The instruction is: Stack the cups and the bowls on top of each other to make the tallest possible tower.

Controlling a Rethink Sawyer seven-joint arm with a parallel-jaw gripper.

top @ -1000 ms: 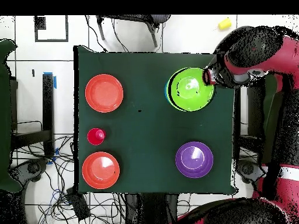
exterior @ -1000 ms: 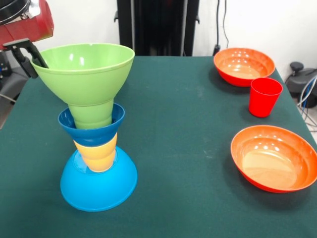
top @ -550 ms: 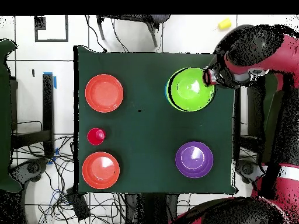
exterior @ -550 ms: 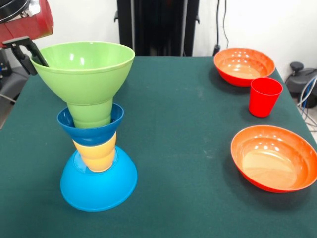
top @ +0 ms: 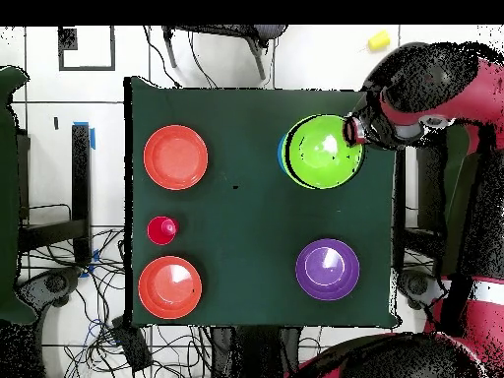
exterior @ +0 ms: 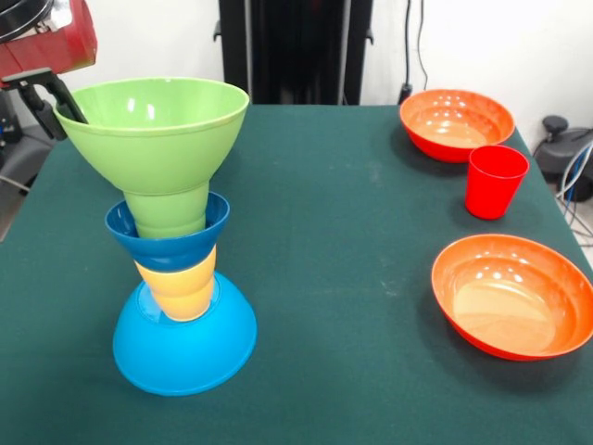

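Observation:
The tower stands at the left in the front view: an upturned light-blue bowl [exterior: 185, 348], a yellow cup [exterior: 181, 287], a dark-blue bowl [exterior: 171, 248], a green cup [exterior: 167, 213] and a wide green bowl [exterior: 153, 130] on top. My gripper [exterior: 57, 104] is shut on the green bowl's left rim, one finger inside and one outside. From overhead, the gripper [top: 351, 131] sits at the right rim of the green bowl [top: 320, 153], which hides the pieces beneath it. A purple bowl [top: 327, 269] rests alone on the cloth.
Two orange bowls [exterior: 456, 122] [exterior: 514, 295] and a red cup [exterior: 494, 181] between them stand along the right side of the green table [exterior: 334, 232]. The table's edge lies close to the tower's left side.
The gripper has drifted slightly left with the green bowl's rim. The green cup and the dark-blue bowl have shifted a little left with it.

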